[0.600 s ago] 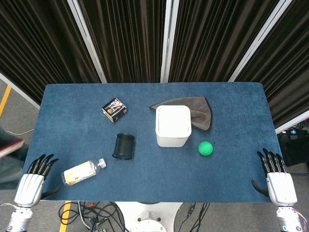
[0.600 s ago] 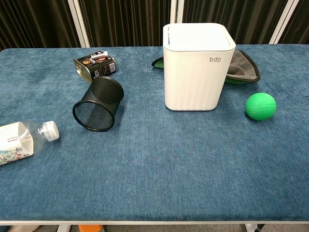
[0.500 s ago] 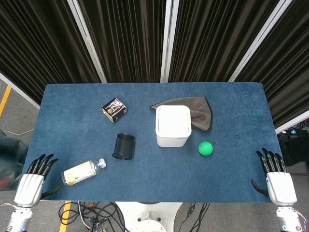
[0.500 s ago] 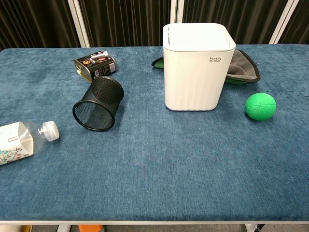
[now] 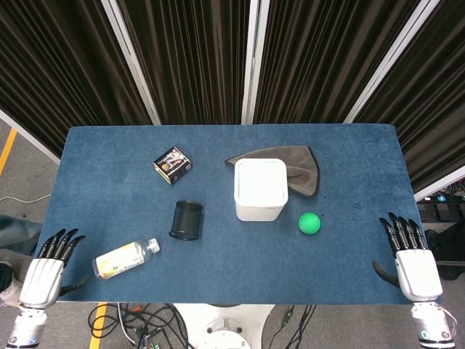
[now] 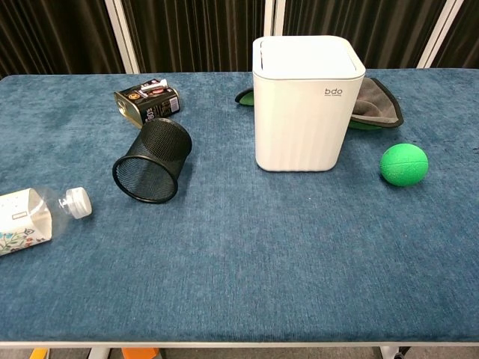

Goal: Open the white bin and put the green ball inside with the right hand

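1. Head view — the white bin [image 5: 261, 187] stands lid-up mid-table, the green ball [image 5: 309, 223] just beside it toward the right edge; nothing looks done yet. The right hand [image 5: 412, 262] and left hand [image 5: 45, 274] hang off the near corners, fingers spread, holding nothing.
2. Chest view — neither hand shows; the bottle [image 6: 30, 221] is cut off at the left edge.

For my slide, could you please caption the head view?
Both hands, left and right, open at table edge; bin closed, ball beside it.
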Controlling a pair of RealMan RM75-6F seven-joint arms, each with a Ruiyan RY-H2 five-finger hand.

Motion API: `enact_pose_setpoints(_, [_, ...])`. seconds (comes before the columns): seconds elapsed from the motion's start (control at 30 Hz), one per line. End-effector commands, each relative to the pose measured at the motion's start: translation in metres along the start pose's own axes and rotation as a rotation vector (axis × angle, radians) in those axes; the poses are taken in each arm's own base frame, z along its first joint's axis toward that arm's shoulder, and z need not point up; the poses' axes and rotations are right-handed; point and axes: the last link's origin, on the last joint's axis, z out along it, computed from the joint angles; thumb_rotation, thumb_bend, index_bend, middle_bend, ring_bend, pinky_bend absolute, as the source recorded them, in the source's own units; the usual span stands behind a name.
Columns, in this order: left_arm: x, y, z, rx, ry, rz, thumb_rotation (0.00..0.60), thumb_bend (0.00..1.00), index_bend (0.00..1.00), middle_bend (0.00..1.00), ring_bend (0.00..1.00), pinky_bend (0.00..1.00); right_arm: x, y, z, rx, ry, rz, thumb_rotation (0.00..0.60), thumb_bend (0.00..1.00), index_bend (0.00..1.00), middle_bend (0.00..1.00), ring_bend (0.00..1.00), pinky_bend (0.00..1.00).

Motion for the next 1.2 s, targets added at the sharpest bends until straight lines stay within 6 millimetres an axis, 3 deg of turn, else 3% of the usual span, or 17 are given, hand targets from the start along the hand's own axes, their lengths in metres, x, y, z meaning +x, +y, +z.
enact_pose_setpoints(0.03, [-0.001, -0.002, -0.001, 0.005, -0.008, 0.004, 0.600, 0.10, 0.17, 0.10, 0.03, 0.14, 0.017, -0.017, 0.022, 0.084, 0.034, -0.027, 0.600, 0.13, 0.00, 0.00, 0.00, 0.00])
enact_pose_setpoints(0.27, [-0.004, 0.003, 0.000, -0.020, -0.017, 0.002, 0.600, 0.09, 0.17, 0.10, 0.03, 0.14, 0.032, -0.079, 0.074, 0.276, -0.002, -0.064, 0.600, 0.13, 0.00, 0.02, 0.00, 0.00])
enact_pose_setpoints(0.57, [-0.005, 0.000, -0.003, -0.005, -0.017, -0.001, 0.600, 0.09, 0.17, 0.10, 0.03, 0.14, 0.012, -0.148, 0.122, 0.390, -0.118, -0.065, 0.600, 0.13, 0.00, 0.12, 0.00, 0.00])
enact_pose_setpoints(0.77, [-0.005, -0.005, -0.006, 0.012, -0.018, -0.006, 0.600, 0.10, 0.17, 0.10, 0.03, 0.14, 0.001, -0.168, 0.134, 0.415, -0.152, -0.050, 0.600, 0.18, 0.00, 0.16, 0.00, 0.00])
enact_pose_setpoints(1.2, [-0.004, -0.009, -0.007, 0.022, -0.013, -0.011, 0.600, 0.10, 0.17, 0.10, 0.03, 0.14, -0.012, -0.187, 0.145, 0.450, -0.187, -0.054, 0.600, 0.19, 0.00, 0.17, 0.00, 0.00])
